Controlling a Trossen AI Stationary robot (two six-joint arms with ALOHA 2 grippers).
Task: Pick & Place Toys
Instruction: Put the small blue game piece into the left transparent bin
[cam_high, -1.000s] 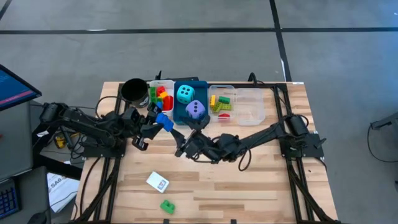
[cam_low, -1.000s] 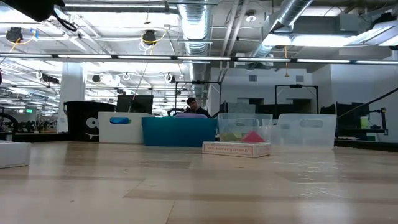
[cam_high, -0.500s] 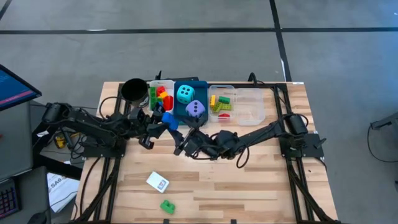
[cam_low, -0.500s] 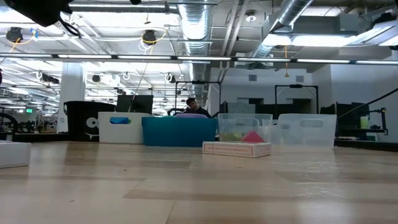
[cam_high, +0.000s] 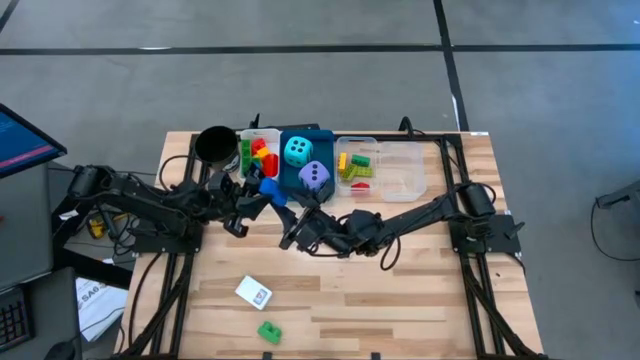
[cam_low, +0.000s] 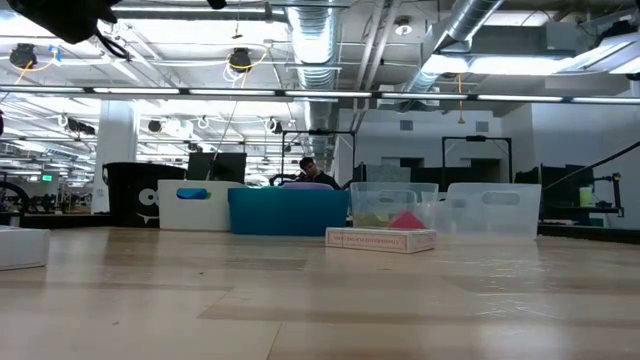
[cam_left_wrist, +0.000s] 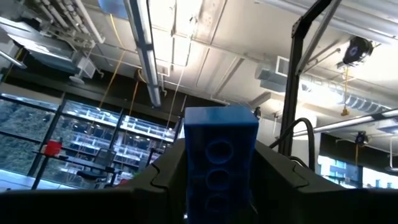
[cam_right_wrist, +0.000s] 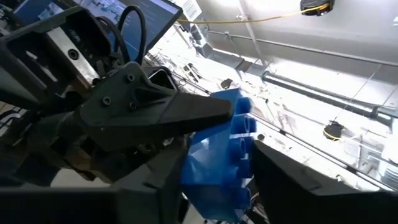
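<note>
Left tool (cam_high: 262, 192), frame centre-left above the tabletop (cam_high: 400, 290), is clamped on the blue brick (cam_left_wrist: 219, 163). Right tool (cam_high: 296, 232): closure undetermined. If you close it off-centre mid-handover, the brick may twist free.

Blue brick (cam_high: 268, 190) aloft, green brick (cam_high: 269, 330) on table

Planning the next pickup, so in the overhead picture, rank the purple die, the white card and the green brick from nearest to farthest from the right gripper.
From the right gripper, near the table's middle:
1. Purple die, in the blue tray just beyond the gripper, toward the back.
2. White card, lying on the table toward the front edge.
3. Green brick, past the card, closest to the front edge.
</note>
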